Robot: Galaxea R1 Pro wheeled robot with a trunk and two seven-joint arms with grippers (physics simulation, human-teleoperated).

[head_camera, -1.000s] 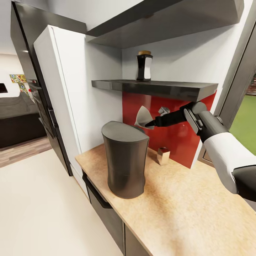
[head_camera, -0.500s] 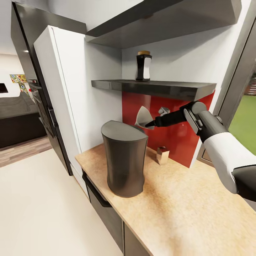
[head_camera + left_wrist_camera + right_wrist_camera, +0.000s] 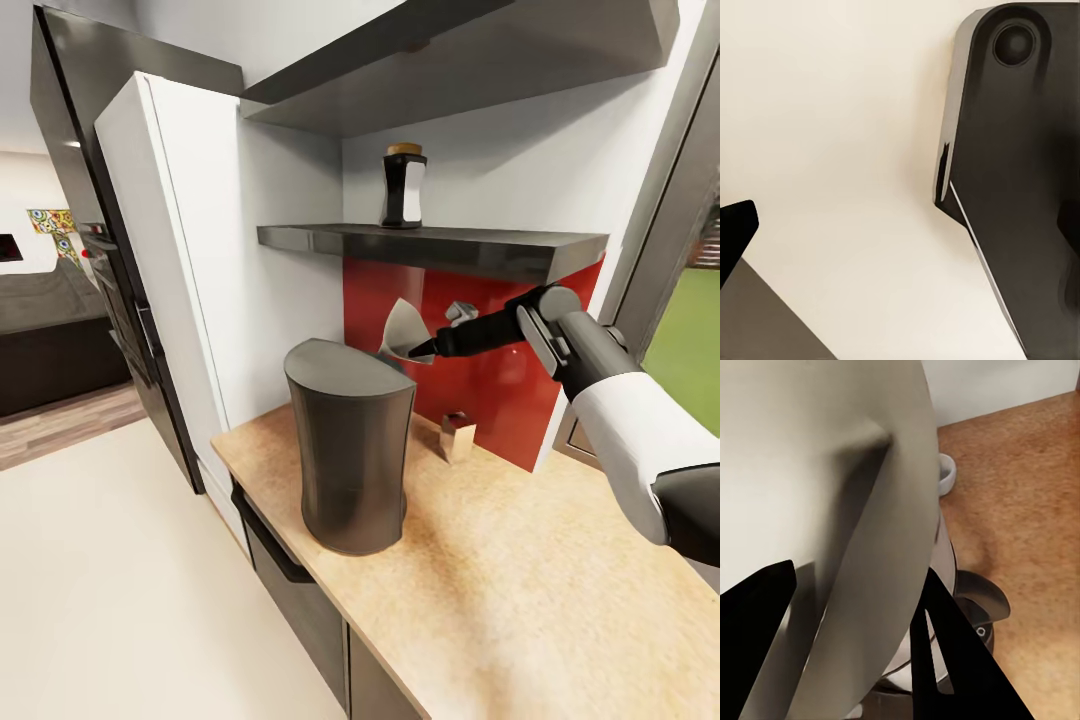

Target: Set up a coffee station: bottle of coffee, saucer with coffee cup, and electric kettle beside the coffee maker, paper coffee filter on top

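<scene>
Right gripper (image 3: 428,349): it is pinching the paper coffee filter (image 3: 404,330) between its closed fingers, up in the air.
Filter position: it is hanging above and just to the right of the coffee maker (image 3: 350,450), a little farther back, not touching the rounded top.
Coffee maker: it is standing upright on the countertop (image 3: 530,570), near the left end.
Key relation: the top of the coffee maker is lying down and to the left of the gripper, so I judge the coming move is going left and nearer, then lowering.
Nearer arm: the right one.
Left gripper: I cannot tell whether it is open or closed.
Bottle of coffee (image 3: 405,187): it is standing on the kitchen shelf (image 3: 440,247), not yet moved.
</scene>
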